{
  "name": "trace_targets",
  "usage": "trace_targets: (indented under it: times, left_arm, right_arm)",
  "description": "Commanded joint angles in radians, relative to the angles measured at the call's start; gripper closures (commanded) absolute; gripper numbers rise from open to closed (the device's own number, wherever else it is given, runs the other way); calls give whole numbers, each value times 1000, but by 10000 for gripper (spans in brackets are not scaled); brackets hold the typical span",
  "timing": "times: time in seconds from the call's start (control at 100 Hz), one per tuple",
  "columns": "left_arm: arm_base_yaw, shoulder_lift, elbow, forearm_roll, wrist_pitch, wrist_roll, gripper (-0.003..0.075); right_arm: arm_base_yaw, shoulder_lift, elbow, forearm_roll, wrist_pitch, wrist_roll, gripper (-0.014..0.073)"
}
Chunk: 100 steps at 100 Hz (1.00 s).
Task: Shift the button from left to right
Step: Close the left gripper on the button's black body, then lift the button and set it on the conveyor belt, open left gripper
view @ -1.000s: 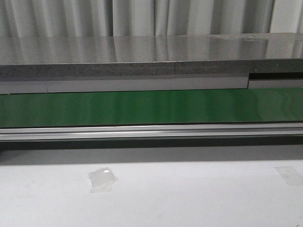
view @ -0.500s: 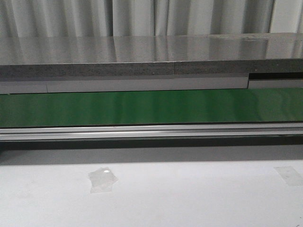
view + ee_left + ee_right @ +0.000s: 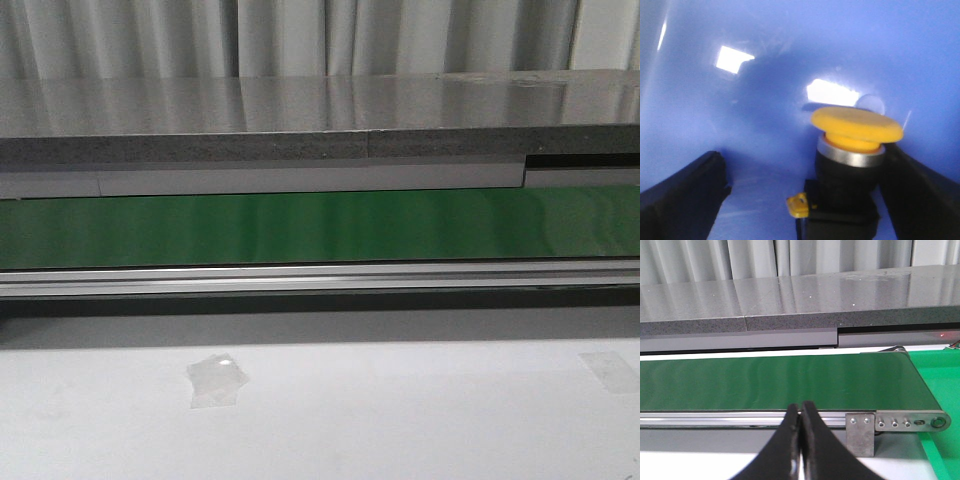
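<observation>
Out front I see the glossy green belt (image 3: 320,228) and a matte white table (image 3: 400,420). On my left wrist feed, the left gripper (image 3: 805,200) is spread wide around the button (image 3: 852,150), a smooth yellow dome on a dark blocky body, inside a shiny blue bin (image 3: 765,50). On the right wrist feed, the right gripper (image 3: 800,440) is pressed closed, empty.

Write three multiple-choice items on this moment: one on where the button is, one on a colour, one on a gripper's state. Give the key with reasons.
1. The button stands
A. between the left gripper's fingers
B. on the conveyor belt
C. on the stone shelf

2. Its cap is
A. red
B. yellow
C. green

3. The right gripper is
A. open
B. shut on the button
C. shut, empty

Key: 1 A, dark fingers flank it over a blue surface; 2 B, the mushroom cap is yellow; 3 C, its fingertips meet with nothing between.
</observation>
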<state>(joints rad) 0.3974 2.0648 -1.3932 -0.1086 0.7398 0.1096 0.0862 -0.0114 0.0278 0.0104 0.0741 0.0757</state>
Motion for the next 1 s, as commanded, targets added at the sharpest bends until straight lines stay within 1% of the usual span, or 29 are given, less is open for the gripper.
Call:
trace_targets:
  times: [0.0, 0.05, 0.1, 0.19, 0.22, 0.29, 0.36, 0.45, 0.55, 0.74, 0.99]
  left_arm:
    - [-6, -51, -27, -12, -18, 0, 134]
    - [-6, -51, -27, -12, -18, 0, 141]
    - [-6, -51, -27, -12, -16, 0, 174]
    - [-6, -51, -27, -12, -7, 0, 292]
    - [-6, -51, -27, -12, -7, 0, 346]
    - [-6, -51, -27, -12, -5, 0, 446]
    - [-6, -51, -27, -12, -3, 0, 521]
    - [-6, -51, -27, -12, -3, 10, 579]
    - [-6, -53, -27, -12, -3, 17, 608]
    - [-6, -77, -27, -12, 3, 18, 608]
    - [-6, -182, -54, -13, 17, 23, 608]
  right_arm:
    - [1, -18, -15, -10, -81, 3, 662]
    - [1, -18, -15, -10, -81, 3, 662]
    - [1, -18, -15, -10, -81, 3, 662]
    - [1, -18, -15, -10, -81, 3, 662]
    - [1, -18, -15, -10, -81, 3, 662]
    - [1, -18, -15, -10, -81, 3, 662]
    - [1, -18, -15, -10, -81, 3, 662]
    - [1, -18, -15, -10, -81, 3, 662]
    - [1, -18, -15, -10, -81, 3, 662]
    - [1, -18, -15, -10, -81, 3, 662]
    - [1, -18, -15, -10, -81, 3, 662]
